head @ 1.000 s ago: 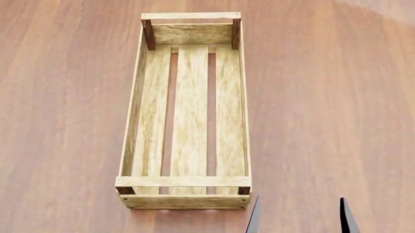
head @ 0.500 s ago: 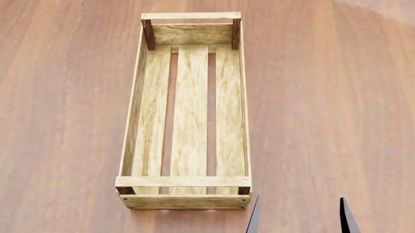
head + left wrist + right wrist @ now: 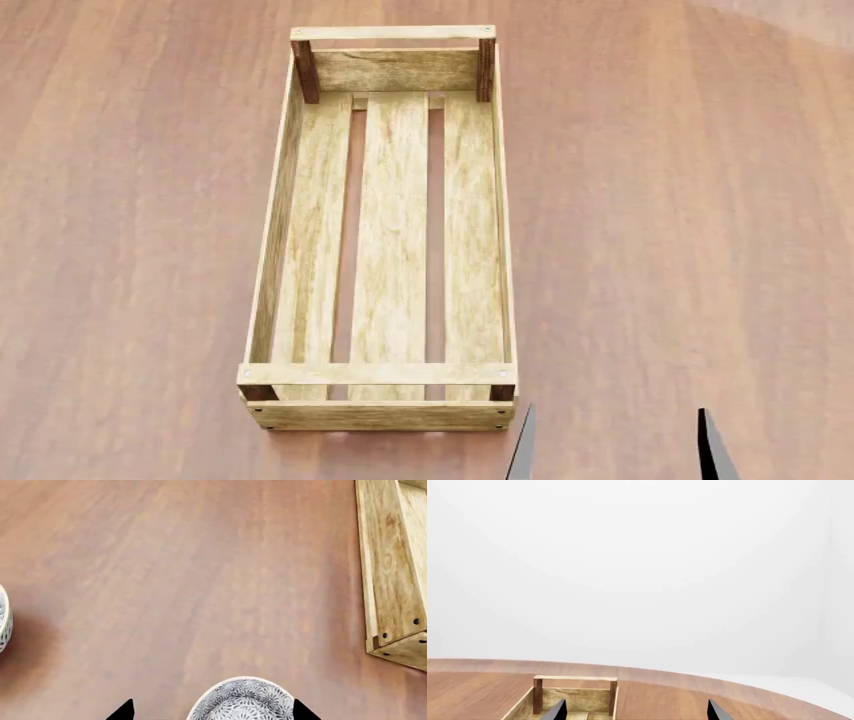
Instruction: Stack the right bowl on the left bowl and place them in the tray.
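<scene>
While I watched from the head camera, the tray [image 3: 387, 240] lay lengthwise on the brown bench [image 3: 694, 200], its short near end toward me and its far end with two dark corner posts; nothing sat on its three slats. Just right of the near end, two dark tips of the right gripper [image 3: 615, 445] poked up from the bottom edge, well apart, so I read those jaws as open and holding nothing. From the right wrist camera the tray's [image 3: 575, 695] far end stood behind the left tip, with the bench edge and a plain white background beyond.

My left wrist camera looked down on the bench [image 3: 200, 580]. A bowl [image 3: 243, 700] with a grey-and-white flower pattern stood between the two dark tips of the left gripper [image 3: 212, 711]; the tips were spread wider than the bowl, with a gap on the left side only, so those jaws were open too. A second bowl [image 3: 4, 620] of similar pattern showed only as a sliver at the picture's edge. One near corner of the tray [image 3: 393, 580] stood beside them, apart from both bowls.
</scene>
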Tool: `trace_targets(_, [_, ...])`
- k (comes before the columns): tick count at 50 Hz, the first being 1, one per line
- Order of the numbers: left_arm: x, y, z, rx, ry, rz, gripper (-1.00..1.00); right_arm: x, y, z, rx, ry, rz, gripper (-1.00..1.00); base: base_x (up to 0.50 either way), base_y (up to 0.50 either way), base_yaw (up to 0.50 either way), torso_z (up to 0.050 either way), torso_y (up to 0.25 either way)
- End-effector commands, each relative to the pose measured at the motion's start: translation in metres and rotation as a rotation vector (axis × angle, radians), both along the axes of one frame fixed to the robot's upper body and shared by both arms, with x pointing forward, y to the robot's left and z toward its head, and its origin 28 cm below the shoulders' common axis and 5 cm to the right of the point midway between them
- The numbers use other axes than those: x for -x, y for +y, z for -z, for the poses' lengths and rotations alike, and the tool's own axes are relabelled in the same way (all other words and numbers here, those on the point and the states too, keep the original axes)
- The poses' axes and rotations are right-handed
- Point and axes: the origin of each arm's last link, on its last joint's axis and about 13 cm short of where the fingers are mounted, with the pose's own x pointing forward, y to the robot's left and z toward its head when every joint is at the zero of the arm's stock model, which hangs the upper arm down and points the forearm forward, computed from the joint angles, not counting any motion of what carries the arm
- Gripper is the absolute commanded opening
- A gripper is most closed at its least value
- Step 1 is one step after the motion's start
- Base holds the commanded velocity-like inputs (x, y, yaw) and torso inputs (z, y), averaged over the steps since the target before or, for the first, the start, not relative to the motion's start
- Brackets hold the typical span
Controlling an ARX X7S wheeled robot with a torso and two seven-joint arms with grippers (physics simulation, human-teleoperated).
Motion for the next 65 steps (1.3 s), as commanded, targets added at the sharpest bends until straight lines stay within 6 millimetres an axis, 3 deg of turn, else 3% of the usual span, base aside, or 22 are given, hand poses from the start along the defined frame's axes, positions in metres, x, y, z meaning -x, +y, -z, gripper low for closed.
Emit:
trace_targets(1, [0.003, 0.01, 0.0, -0.004, -0.028, -0.052, 1.0, -0.001, 0.0, -0.001, 0.019, -0.014, 0.009, 1.0, 0.0, 0.0, 0.0, 0.0, 0.0])
trace_targets(28, [0.006, 0.007, 0.01, 0.107, 0.021, -0.033, 1.0, 0.0, -0.001, -0.002, 0.017, -0.017, 0.016, 1.0, 0.0, 0.0, 0.0, 0.0, 0.0])
trace_targets(45, [0.002, 0.016, 0.021, 0.127, 0.045, -0.092, 1.0, 0.0, -0.001, -0.002, 0.02, -0.017, 0.018, 1.0, 0.0, 0.0, 0.0, 0.0, 0.0])
trace_targets(65, [0.002, 0.013, 0.027, 0.136, 0.064, -0.078, 1.0, -0.001, -0.001, -0.002, 0.019, -0.015, 0.018, 1.0, 0.0, 0.0, 0.0, 0.0, 0.0])
